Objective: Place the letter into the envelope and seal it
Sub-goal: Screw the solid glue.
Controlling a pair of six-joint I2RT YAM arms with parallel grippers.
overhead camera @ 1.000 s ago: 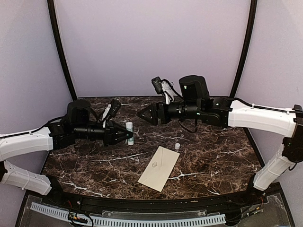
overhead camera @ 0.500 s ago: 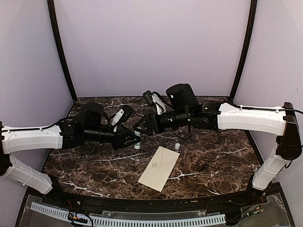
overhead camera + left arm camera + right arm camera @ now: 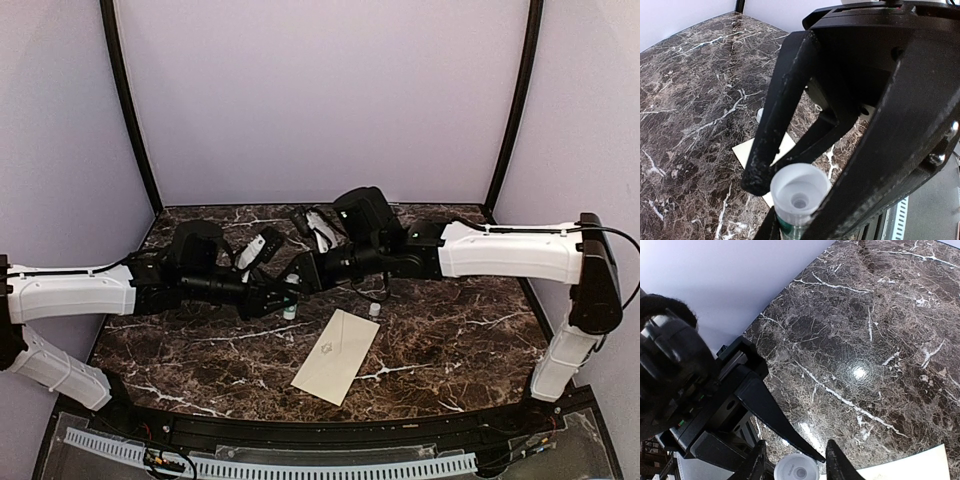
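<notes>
Cream envelope (image 3: 336, 356), flat, diagonal, front-centre

Looks like a robotics lab test booth, not a home or office. Plain lilac walls (image 3: 320, 90) on three sides, black curved poles (image 3: 125, 100) toward the upper corners, dark marble-look tabletop (image 3: 450, 340), slotted white cable duct (image 3: 270, 465) and loose wiring along the bottom edge, white-and-black robot arms (image 3: 510, 250) reaching in from both sides.

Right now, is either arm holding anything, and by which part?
The left gripper holds the glue stick by its body, below the white end. The jaws of the right gripper flank that white end; contact cannot be told.
</notes>
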